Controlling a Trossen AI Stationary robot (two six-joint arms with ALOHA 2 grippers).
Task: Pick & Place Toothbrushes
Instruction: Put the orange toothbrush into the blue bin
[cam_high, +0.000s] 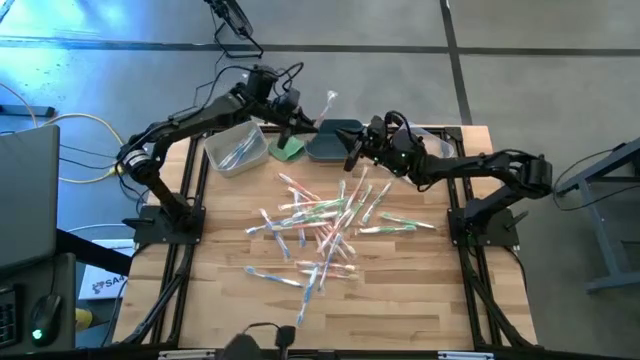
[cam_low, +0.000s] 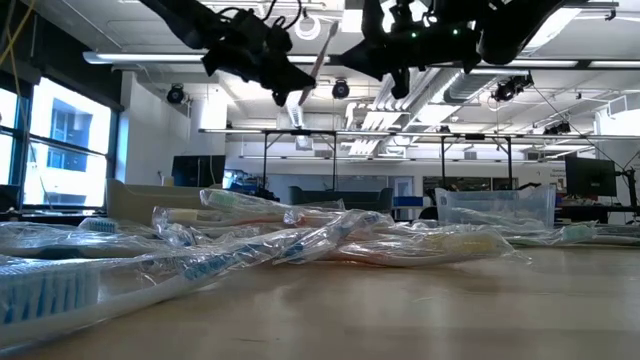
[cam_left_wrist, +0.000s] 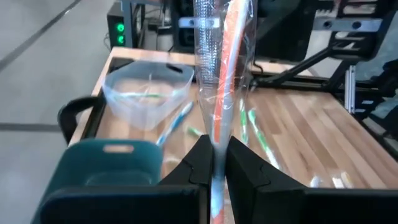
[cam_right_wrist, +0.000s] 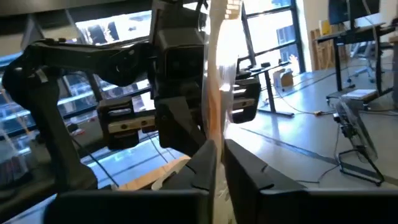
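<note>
Wooden desk (cam_high: 400, 290) carries the loose toothbrushes (cam_high: 325, 228), while above it the left hand pinches 1 wrapped toothbrush (cam_left_wrist: 221, 74), left hand (cam_left_wrist: 214, 165) and right hand (cam_right_wrist: 216, 165) nearly closed, apparently mid-handover.

Toothbrushes (cam_high: 325, 232) lie scattered mid-counter (cam_high: 420, 290). Left pincer (cam_high: 300, 122) and right pincer (cam_high: 355, 152) meet at the far edge over a dark bin (cam_high: 335, 140), one wrapped toothbrush (cam_high: 327, 103) between them.

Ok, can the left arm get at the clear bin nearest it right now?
Probably yes: the left gripper, shut on a toothbrush, hovers near the clear bin with nothing between; the right gripper hangs close by.
</note>
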